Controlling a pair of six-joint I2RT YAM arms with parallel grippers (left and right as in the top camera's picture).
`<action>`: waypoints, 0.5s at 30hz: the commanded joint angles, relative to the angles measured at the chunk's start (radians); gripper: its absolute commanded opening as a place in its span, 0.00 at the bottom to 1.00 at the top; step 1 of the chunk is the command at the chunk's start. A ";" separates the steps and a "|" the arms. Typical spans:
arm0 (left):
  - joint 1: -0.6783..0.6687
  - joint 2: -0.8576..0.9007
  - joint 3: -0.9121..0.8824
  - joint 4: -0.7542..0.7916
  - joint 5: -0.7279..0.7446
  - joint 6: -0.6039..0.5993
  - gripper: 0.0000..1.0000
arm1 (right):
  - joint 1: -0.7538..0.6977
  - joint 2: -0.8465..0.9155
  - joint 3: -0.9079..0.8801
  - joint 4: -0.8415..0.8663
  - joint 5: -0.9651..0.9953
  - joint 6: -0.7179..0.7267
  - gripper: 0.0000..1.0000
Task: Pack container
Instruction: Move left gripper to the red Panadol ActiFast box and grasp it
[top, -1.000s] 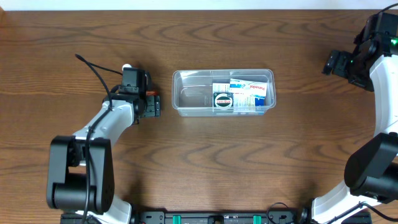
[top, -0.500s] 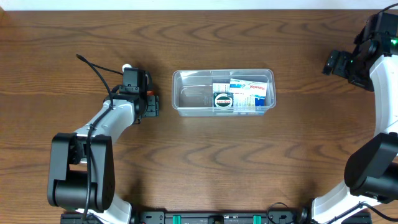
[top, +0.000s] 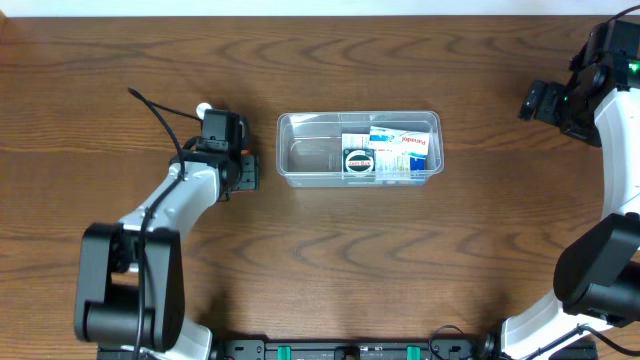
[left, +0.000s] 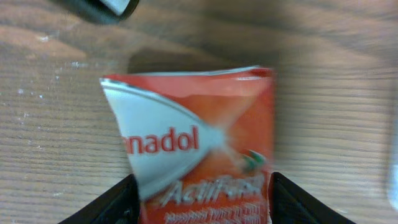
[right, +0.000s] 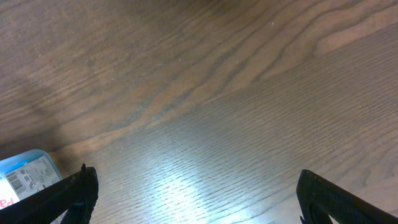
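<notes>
The clear plastic container sits mid-table and holds a white-blue Panadol box and a smaller box with a round label in its right half. My left gripper is just left of the container, closing on a red and white Panadol ActiFast packet, which fills the left wrist view between the fingers. My right gripper is open and empty, high over the table's far right; its two fingertips frame bare wood.
A corner of a white-blue box shows at the lower left of the right wrist view. A black cable trails from the left arm. The container's left half holds nothing.
My left gripper with the red packet has shifted slightly right, toward the container. The right arm has not moved.
</notes>
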 joint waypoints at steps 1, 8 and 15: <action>-0.018 -0.079 0.014 -0.008 0.013 -0.008 0.64 | -0.004 -0.011 0.012 -0.002 0.007 -0.014 0.99; -0.038 -0.188 0.014 -0.022 0.013 -0.008 0.64 | -0.003 -0.011 0.012 -0.001 0.007 -0.014 0.99; -0.038 -0.161 0.014 -0.014 -0.018 -0.008 0.79 | -0.003 -0.011 0.012 -0.002 0.007 -0.014 0.99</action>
